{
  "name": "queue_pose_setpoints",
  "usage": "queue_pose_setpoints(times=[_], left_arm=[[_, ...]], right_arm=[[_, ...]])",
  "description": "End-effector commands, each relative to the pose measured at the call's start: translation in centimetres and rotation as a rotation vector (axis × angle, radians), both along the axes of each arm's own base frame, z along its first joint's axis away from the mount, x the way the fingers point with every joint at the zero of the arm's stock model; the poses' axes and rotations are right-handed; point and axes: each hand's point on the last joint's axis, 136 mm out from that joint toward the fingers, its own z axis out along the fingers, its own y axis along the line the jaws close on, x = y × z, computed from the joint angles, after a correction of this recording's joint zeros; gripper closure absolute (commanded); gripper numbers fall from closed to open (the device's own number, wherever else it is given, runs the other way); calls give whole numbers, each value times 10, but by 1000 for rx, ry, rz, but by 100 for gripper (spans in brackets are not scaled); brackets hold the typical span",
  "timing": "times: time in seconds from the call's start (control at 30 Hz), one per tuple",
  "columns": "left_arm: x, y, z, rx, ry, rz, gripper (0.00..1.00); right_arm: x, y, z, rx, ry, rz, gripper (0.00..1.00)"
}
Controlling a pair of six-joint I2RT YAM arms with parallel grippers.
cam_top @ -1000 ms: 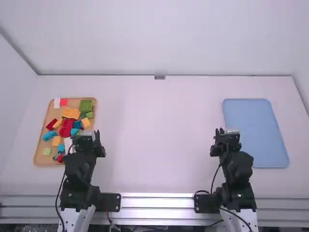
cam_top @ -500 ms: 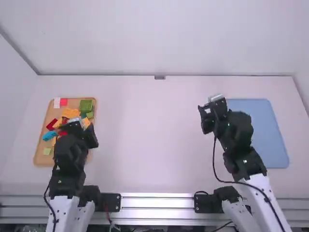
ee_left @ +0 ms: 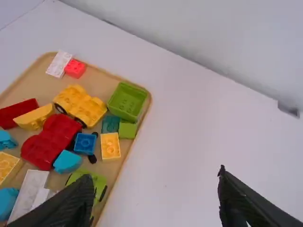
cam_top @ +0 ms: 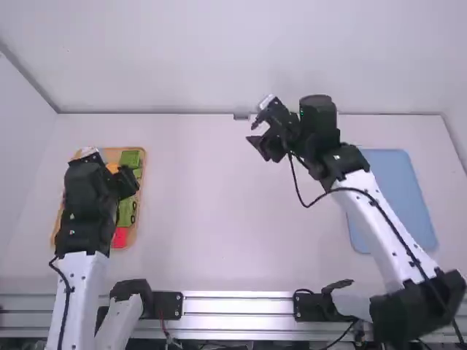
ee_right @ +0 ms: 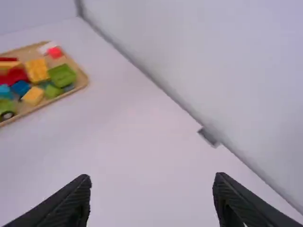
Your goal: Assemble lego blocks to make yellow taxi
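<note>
My left gripper (cam_top: 124, 179) is above the wooden tray (cam_top: 141, 164) of blocks in the high view; in the left wrist view the left gripper (ee_left: 155, 177) stands open, holding nothing. That view shows a yellow wheeled piece (ee_left: 83, 105), a small yellow brick (ee_left: 111, 145), a curved yellow piece (ee_left: 34, 117) and another yellow block (ee_left: 7, 168) in the tray. My right gripper (cam_top: 268, 131) hangs over the far middle of the table. The right gripper (ee_right: 152, 178) is open and empty in its wrist view, with the tray (ee_right: 81, 80) farther off.
Red, green, blue and white pieces share the tray, among them a green box (ee_left: 127, 100) and a wheeled green piece (ee_left: 97, 182). A blue mat (cam_top: 398, 193) lies on the right side. The back wall rises behind the table's far edge.
Both arms have stretched away from their bases. The left gripper has moved forward and a little left above the tray; the right has moved forward and left toward the middle.
</note>
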Motion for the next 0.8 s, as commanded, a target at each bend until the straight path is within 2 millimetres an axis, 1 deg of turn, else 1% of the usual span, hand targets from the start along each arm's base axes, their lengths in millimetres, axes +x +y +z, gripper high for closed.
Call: queue_pose_setpoints(times=[0.0, 0.07, 0.1, 0.13, 0.2, 0.23, 0.27, 0.3, 0.4, 0.47, 0.53, 0.6, 0.63, 0.7, 0.77], left_arm=[[10, 4, 17, -46, -26, 22, 27], [16, 9, 19, -69, -7, 49, 23], [20, 15, 19, -95, 8, 82, 20], [21, 16, 19, -98, 11, 85, 20], [27, 20, 18, -118, 31, 99, 17], [33, 24, 15, -131, 49, 113, 15], [33, 25, 15, -133, 52, 115, 15], [39, 29, 11, -157, 72, 140, 12], [50, 38, 5, -195, 129, 187, 9], [63, 44, 4, -223, 177, 208, 7], [74, 50, 7, -242, 220, 228, 5], [81, 54, 10, -261, 246, 246, 4], [89, 57, 12, -277, 270, 262, 3], [103, 63, 14, -293, 305, 277, 2], [119, 69, 12, -305, 353, 287, 1]], right_arm=[[-4, 36, 9, -20, -50, 190, 27], [-3, 56, 4, -49, -45, 247, 23], [-3, 70, 1, -89, -52, 284, 20], [-4, 72, 0, -97, -54, 289, 20], [-6, 87, -1, -120, -62, 324, 17], [-11, 98, -3, -127, -68, 360, 15], [-11, 100, -3, -128, -68, 366, 15], [-15, 111, -8, -122, -66, 395, 13], [-9, 126, -19, -83, -60, 385, 10], [-5, 141, -27, -41, -80, 388, 7], [-3, 151, -33, -11, -100, 396, 5], [0, 156, -37, 1, -103, 388, 5], [3, 161, -39, 12, -102, 382, 4], [2, 167, -44, 15, -100, 398, 3], [2, 171, -45, 16, -98, 409, 2]])
